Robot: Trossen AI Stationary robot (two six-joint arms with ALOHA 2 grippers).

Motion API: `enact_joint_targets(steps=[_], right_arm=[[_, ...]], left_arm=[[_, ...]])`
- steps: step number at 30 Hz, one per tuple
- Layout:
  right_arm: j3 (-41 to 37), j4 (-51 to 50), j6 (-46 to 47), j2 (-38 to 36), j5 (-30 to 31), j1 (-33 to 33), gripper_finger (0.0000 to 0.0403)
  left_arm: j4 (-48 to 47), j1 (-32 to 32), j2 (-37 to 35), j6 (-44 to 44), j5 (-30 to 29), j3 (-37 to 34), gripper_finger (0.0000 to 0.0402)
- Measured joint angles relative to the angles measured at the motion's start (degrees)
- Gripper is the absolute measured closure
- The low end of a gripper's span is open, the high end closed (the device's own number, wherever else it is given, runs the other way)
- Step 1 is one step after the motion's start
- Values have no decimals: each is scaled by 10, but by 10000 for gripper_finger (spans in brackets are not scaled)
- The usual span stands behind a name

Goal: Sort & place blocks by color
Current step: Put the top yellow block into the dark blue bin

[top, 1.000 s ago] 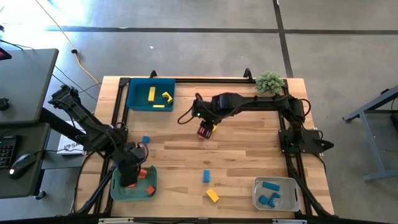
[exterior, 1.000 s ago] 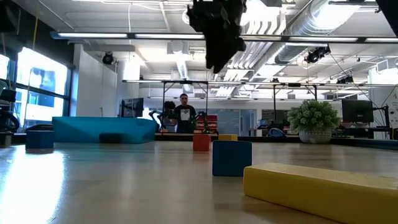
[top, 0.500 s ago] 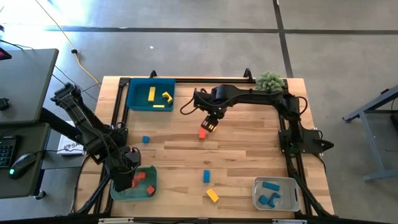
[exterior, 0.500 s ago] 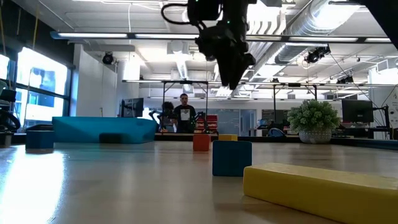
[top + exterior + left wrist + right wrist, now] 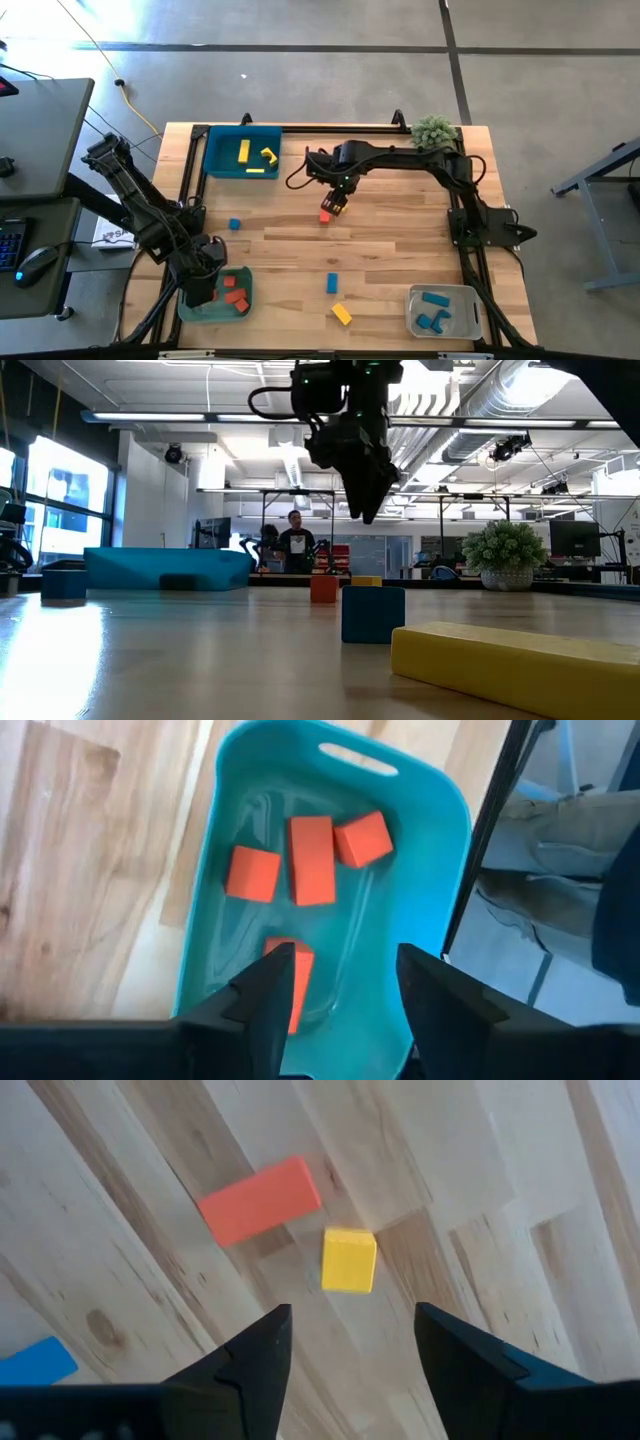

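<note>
Right fingers (image 5: 270, 1370) spread above yellow cube (image 5: 349, 1261)

Grey concrete floor (image 5: 330, 80), dark desk (image 5: 40, 130), bright ceiling lights (image 5: 200, 418).

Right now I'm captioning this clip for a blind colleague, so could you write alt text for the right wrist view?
The right hand, its two dark fingers open and holding nothing, hangs over a wooden table. Straight ahead of it lie a small yellow cube and a red-orange bar, close together but apart. The corner of a blue block shows at the picture's edge.
</note>
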Motion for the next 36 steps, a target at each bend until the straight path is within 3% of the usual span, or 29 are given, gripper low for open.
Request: enact_joint_targets(steps=[10,22,36], right_arm=[[-14,28,8,18,-4,-9,191],[-136,115,21,24,-14,-10,191],[-140,158,-6,28,16,-13,192]], left_arm=[[-1,26,-1,6,-20,0,229],[-7,108,-37,104,-26,0,229],[-16,199,-54,198,-16,0,229]])
